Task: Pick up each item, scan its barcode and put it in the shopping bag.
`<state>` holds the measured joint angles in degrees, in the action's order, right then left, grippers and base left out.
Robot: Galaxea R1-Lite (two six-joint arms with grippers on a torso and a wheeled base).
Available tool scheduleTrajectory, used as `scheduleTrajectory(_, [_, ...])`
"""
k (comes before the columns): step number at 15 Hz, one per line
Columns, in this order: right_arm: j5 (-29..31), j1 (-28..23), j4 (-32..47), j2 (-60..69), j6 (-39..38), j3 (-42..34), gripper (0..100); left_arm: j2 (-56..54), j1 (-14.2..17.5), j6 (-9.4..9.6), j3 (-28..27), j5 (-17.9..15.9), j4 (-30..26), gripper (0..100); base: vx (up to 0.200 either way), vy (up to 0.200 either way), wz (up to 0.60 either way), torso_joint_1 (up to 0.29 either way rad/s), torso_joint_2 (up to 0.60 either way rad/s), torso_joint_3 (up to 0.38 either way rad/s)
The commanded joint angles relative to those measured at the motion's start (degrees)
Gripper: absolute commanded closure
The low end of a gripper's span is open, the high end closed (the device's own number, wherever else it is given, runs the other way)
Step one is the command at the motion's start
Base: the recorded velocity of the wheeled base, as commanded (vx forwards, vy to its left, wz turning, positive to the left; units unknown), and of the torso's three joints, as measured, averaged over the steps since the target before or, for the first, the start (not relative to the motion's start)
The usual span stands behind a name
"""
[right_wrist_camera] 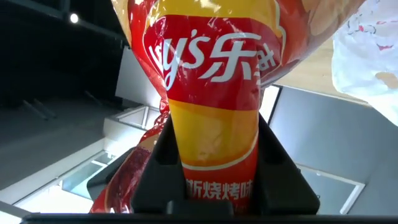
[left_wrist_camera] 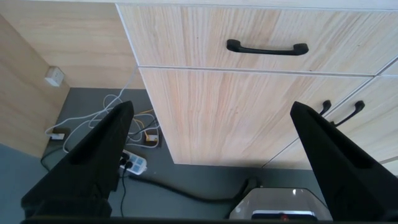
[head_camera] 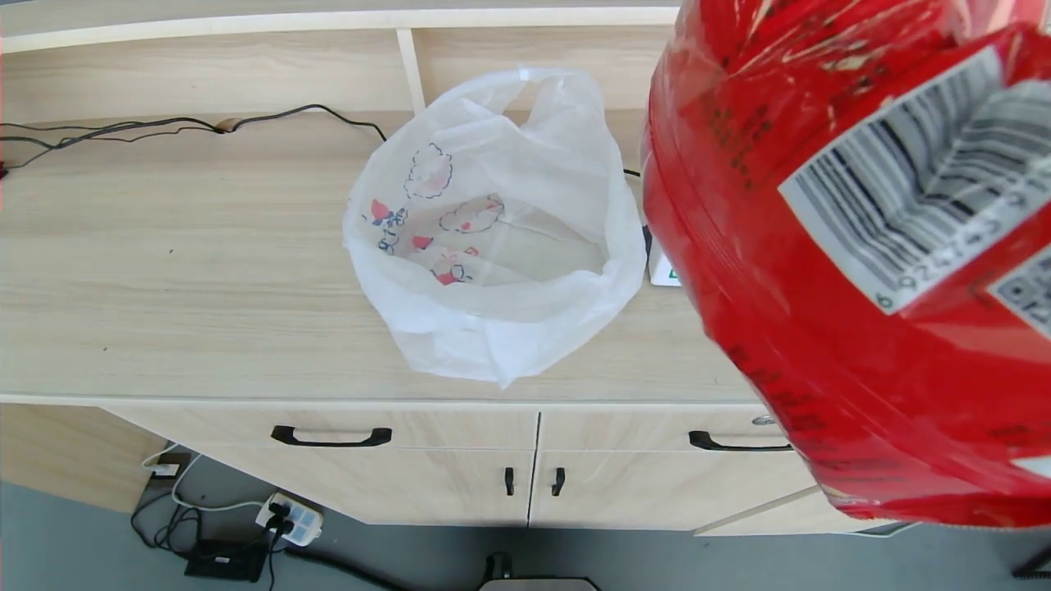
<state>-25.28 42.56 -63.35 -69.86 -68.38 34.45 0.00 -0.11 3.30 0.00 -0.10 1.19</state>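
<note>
A pale wooden desk (head_camera: 164, 271) with drawers and doors below fills the scene, and a dark cable (head_camera: 164, 125) trails along its far left edge. The white shopping bag (head_camera: 493, 238) stands open near the middle of the desk. Just beside it, toward the right edge, lies a small white device (head_camera: 661, 269), mostly hidden.

The right gripper (right_wrist_camera: 217, 155) is clamped on the lower part of a red chip bag (head_camera: 821, 287) and holds it high above the desk's right side. Its barcode (head_camera: 920, 189) faces upward. The left gripper (left_wrist_camera: 211, 118) hangs with its fingers spread wide and nothing between them, low in front of the cabinet doors.

We judge that the scanning step is in hand. To do it well, we should keep the crinkled label flat and steady and avoid squeezing the foil harder. Then we should carry the packet over the bag's open mouth before letting go.

We count one shopping bag, one chip bag, one barcode, two drawer handles and two door pulls.
</note>
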Motion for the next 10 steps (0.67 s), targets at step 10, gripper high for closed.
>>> scheduleTrajectory(10, [3.0,-0.9,0.2,-1.1,3.3,-0.8,100,0.1,0.0,-0.23,0.0,0.0,-0.1,0,0.0,0.0,0.0,0.0,0.0,0.0])
